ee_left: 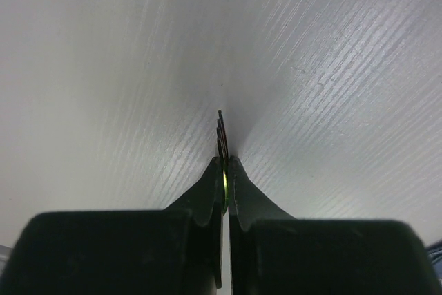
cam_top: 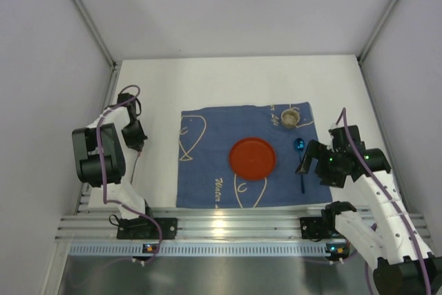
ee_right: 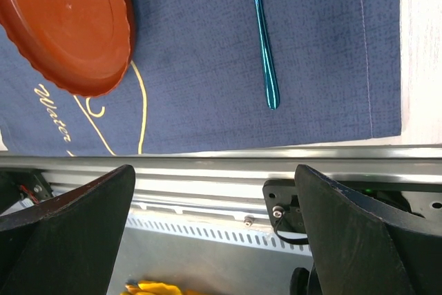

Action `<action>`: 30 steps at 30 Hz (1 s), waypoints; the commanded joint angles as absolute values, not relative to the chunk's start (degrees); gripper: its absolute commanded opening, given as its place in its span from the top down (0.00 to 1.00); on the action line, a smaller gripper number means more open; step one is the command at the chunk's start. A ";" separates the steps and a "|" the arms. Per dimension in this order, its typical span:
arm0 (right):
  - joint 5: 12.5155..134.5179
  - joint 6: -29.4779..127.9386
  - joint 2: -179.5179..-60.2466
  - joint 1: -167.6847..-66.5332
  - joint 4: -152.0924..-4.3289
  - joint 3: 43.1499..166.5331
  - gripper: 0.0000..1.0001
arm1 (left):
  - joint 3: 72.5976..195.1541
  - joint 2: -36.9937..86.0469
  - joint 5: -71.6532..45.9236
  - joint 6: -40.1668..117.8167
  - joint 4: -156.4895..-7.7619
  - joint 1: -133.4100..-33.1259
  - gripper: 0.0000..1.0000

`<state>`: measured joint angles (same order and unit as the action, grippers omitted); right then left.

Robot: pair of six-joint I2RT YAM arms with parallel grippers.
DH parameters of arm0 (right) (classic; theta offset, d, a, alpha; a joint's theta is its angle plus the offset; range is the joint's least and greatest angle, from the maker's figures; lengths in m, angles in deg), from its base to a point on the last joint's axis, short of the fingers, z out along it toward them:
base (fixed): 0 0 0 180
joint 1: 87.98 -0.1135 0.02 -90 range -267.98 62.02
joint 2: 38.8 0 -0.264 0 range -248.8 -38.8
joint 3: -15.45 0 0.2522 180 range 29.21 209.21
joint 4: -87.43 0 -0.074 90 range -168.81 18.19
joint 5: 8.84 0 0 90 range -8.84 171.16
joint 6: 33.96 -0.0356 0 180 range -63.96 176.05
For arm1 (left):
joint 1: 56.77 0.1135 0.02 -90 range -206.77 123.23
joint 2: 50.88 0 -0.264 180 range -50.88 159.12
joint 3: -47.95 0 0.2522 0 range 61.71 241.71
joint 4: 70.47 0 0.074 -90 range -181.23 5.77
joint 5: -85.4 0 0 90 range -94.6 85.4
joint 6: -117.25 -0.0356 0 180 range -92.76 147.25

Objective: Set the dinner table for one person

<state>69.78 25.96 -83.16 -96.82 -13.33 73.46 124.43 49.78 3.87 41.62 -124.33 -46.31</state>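
Two left gripper (ee_left: 226, 167) fingers (ee_left: 206, 198) are clamped on a fork (ee_left: 220, 129) jutting past them; the right gripper (ee_right: 214, 174) is spread wide. Carriage beside the plate (cam_top: 252, 158) is called for next.

Top external: high, behind the arm bases, looking down on the whole dinner table (cam_top: 228, 81).
Left wrist: nearly against bare tabletop, sighting along a thin dark utensil (ee_left: 220, 129), lower centre.
Right wrist: close above the placemat (ee_right: 311, 46). The plate (ee_right: 62, 25), upper left, is shared with the top view.

Plain pale walls (cam_top: 235, 5) enclose the white tabletop (cam_top: 228, 81) on its left, right and far sides, grey metal posts (cam_top: 84, 15) marking the far corners. An aluminium rail (cam_top: 228, 220) crosses the near edge.
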 commanded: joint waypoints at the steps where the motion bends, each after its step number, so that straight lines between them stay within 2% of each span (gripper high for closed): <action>1: 70.44 25.90 -83.62 -97.03 -16.40 74.30 0.00 | 126.48 50.20 2.00 40.96 -123.25 -45.96 1.00; 7: 69.91 25.72 -83.63 -97.03 -17.11 73.94 0.00 | 135.34 47.39 -0.39 44.11 -130.18 -48.24 1.00; 10: 69.82 25.55 -83.19 -97.03 -17.28 73.51 0.00 | 142.64 46.86 5.31 49.29 -136.68 -54.03 1.00; 11: 69.82 25.37 -83.01 -97.03 -17.37 73.50 0.00 | 146.66 47.12 10.98 53.48 -141.40 -55.96 1.00; 15: 69.64 25.02 -81.43 -97.03 -17.28 73.15 0.00 | 152.14 48.96 19.63 65.81 -146.01 -68.08 1.00; 18: 69.30 25.02 -79.94 -97.03 -17.02 72.63 0.00 | 157.05 55.60 24.12 75.12 -153.35 -78.79 1.00; 24: 69.99 25.72 -75.90 -97.04 -12.63 73.33 0.00 | 171.82 71.96 32.47 87.88 -167.71 -87.69 1.00; 30: 69.30 25.02 -71.68 -97.03 -9.47 72.19 0.00 | 168.50 75.94 29.86 99.21 -170.01 -89.29 1.00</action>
<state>69.50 25.41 -73.39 -96.82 -12.09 72.67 169.43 77.48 27.89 89.77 -155.97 -89.59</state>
